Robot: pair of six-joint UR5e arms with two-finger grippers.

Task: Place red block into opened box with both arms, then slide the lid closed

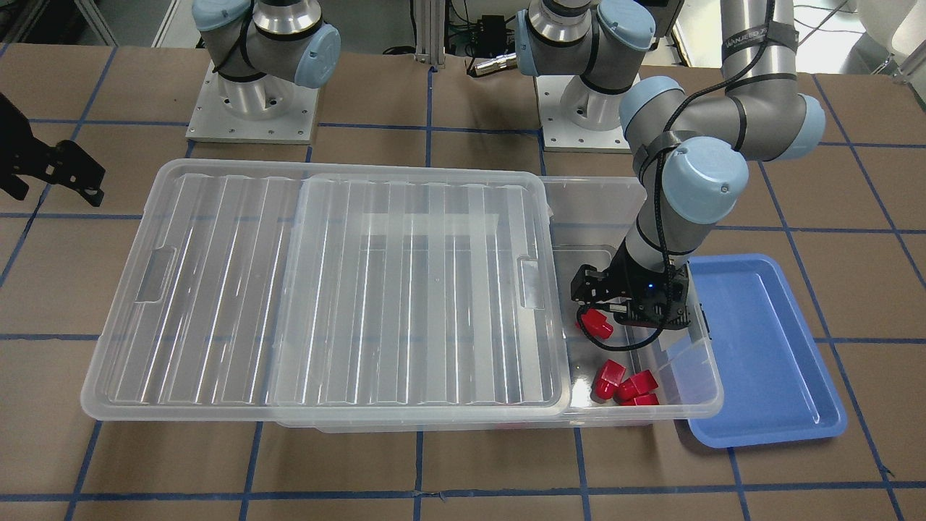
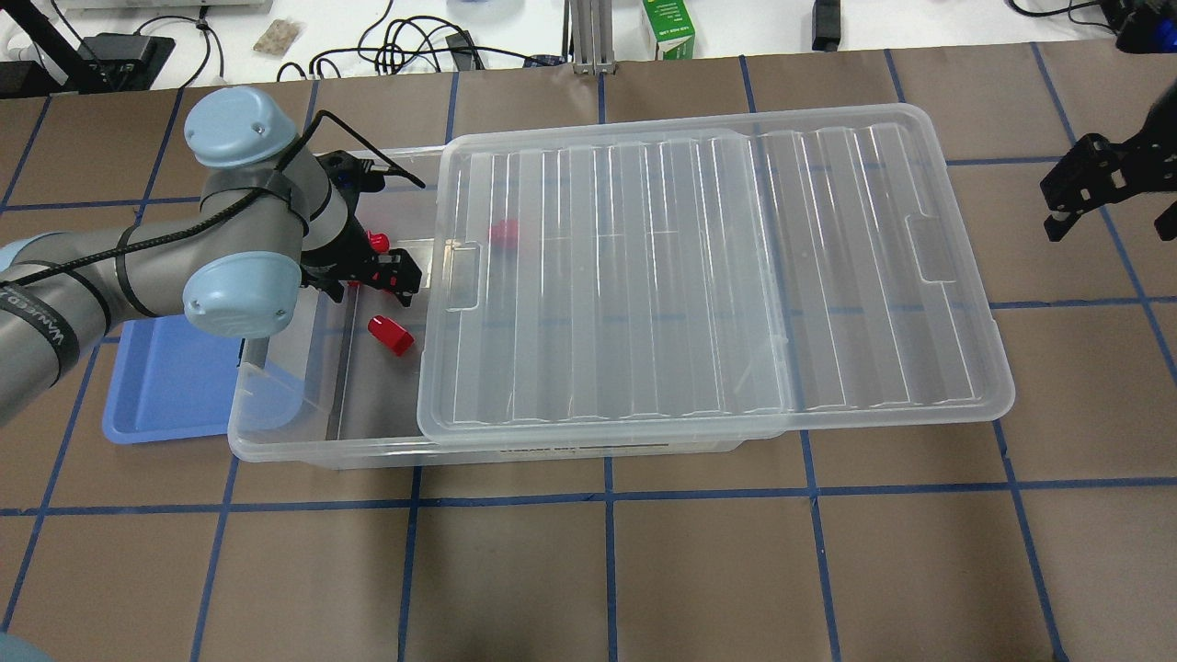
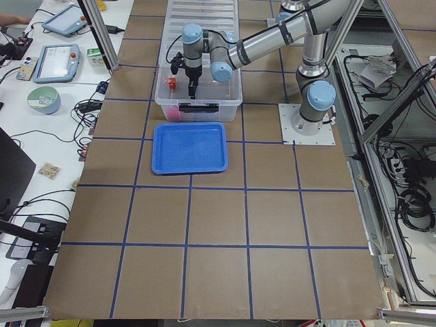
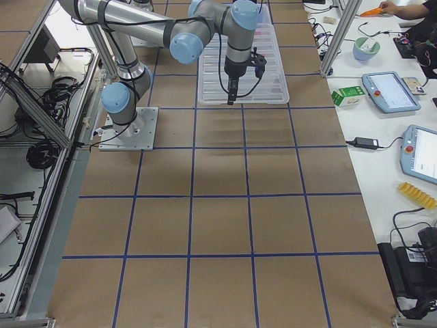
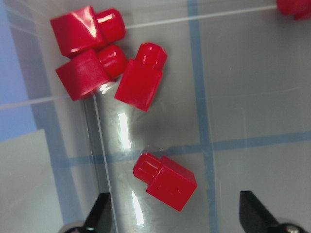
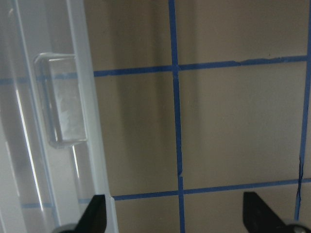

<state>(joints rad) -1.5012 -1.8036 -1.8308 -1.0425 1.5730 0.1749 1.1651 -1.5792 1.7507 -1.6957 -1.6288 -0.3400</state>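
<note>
The left gripper (image 5: pixel 177 213) is held with its jaws spread, nothing grasped. The red block (image 5: pixel 165 181) is seen lying just below it on the floor of the box (image 1: pixel 712 376). Three other blocks (image 5: pixel 141 77) are gathered beyond, in a corner. Most of the box beside it is covered by the lid (image 1: pixel 405 289). The right gripper (image 6: pixel 175 213), likewise spread, is held over the table (image 6: pixel 233 126), just off the lid's far end.

One red block (image 2: pixel 502 230) blurred under the lid (image 2: pixel 717 276); box (image 2: pixel 322 448) interior mostly hidden
</note>
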